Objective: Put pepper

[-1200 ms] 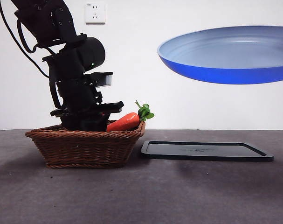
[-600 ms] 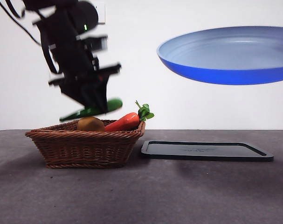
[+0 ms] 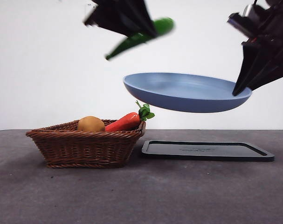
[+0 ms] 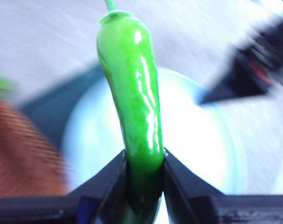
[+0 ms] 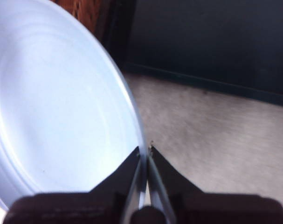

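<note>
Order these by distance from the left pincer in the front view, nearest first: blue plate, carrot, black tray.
1. Blue plate: just below the left pincer, which holds the pepper.
2. Carrot: lower, in the basket.
3. Black tray: lowest, on the table.

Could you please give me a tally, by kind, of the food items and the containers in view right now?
Vegetables: 2, pepper held in the left claw, carrot in the basket.
Round brown item: 1.
Plates: 1, held in the right claw.
Baskets: 1.
Trays: 1.
Total: 6.
</note>
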